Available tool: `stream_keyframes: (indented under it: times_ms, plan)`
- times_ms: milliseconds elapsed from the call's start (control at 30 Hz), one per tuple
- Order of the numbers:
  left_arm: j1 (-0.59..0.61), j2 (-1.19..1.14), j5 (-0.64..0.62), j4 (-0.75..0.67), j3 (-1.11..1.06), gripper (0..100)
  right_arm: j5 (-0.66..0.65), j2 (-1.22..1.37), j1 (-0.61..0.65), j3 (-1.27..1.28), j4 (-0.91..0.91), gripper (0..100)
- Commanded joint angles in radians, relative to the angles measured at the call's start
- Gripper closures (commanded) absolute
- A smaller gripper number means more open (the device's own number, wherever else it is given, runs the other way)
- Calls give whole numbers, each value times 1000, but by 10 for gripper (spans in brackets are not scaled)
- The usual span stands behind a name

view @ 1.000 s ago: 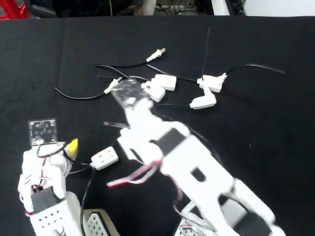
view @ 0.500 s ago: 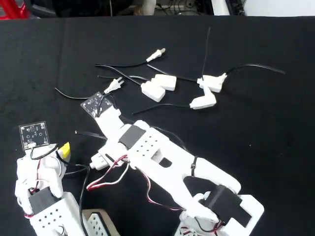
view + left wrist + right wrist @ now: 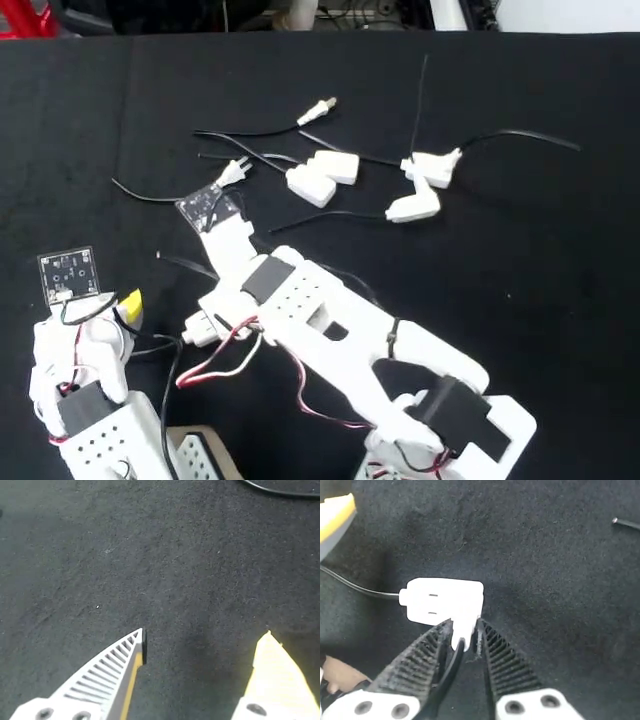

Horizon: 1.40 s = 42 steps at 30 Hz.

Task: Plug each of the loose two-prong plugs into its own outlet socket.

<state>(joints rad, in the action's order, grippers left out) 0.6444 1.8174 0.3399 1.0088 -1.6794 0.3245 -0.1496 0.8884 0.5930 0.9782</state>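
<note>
Risk: right jaws are clamped on a white plug at the edge of the white socket (image 3: 442,601), near-left on the counter (image 3: 560,300), left jaws apart over bare counter, so the plug may pivot or slip out once its cord (image 3: 360,588) tugs on lifting.

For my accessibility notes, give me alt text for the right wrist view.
The right gripper pinches a white corded plug at the edge of a white outlet socket lying on black cloth, its black cord trailing away. A yellow fingertip of the other arm sits nearby.
</note>
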Motion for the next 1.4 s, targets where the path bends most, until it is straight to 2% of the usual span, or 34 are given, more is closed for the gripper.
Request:
stream_keyframes:
  times_ms: [0, 333, 500, 767, 1367]
  plan:
    - [-12, 5, 5, -15, -19, 654, 17, -2, 14, 10, 0, 987]
    - [-12, 5, 5, -17, -19, 654, 37, -2, 94, 44, -8, 987]
    - [-12, 5, 5, -17, -19, 654, 60, -2, 91, 54, -5, 987]
    - [-12, 5, 5, -17, -19, 654, 57, -2, -2, 59, -8, 987]
    - [-12, 5, 5, -17, -19, 654, 61, -1, -34, 76, -6, 987]
